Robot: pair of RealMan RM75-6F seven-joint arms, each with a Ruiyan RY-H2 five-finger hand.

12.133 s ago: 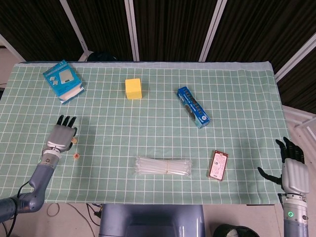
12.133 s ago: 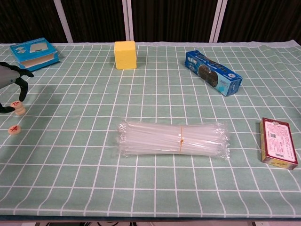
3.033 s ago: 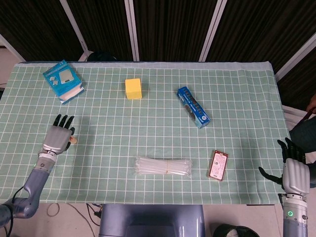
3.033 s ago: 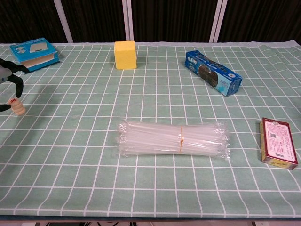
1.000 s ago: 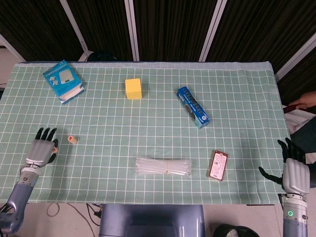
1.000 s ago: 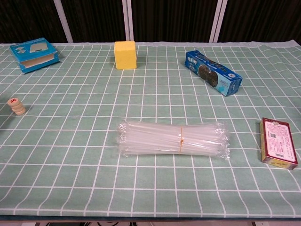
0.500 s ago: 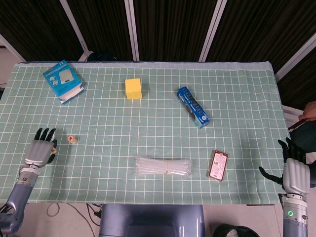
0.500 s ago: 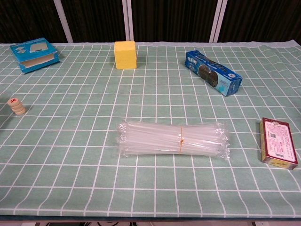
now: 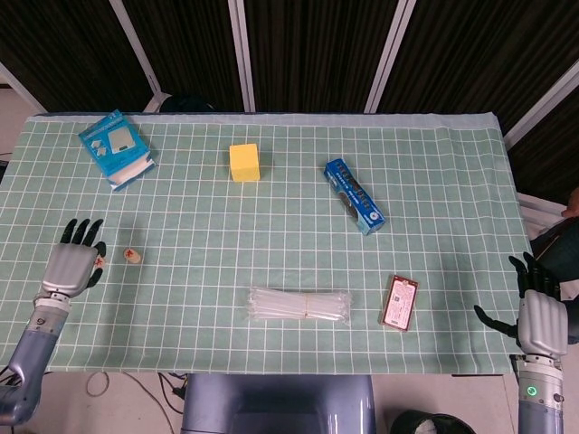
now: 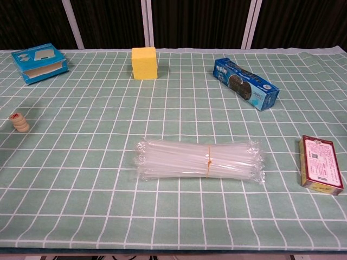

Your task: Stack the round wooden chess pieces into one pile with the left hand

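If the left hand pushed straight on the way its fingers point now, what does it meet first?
Probably nothing nearby: the left hand points up-table, so the chess piece stack lies off to its side. The blue box sits farther on, likely beside that line.

The left hand (image 9: 71, 262) has a light silver-grey back plate and black fingers (image 9: 83, 231), on a grey-blue rounded forearm. The right hand (image 9: 537, 318) looks the same: pale grey shell, black fingers, and a grey wrist segment carrying a small green light near its lower end.
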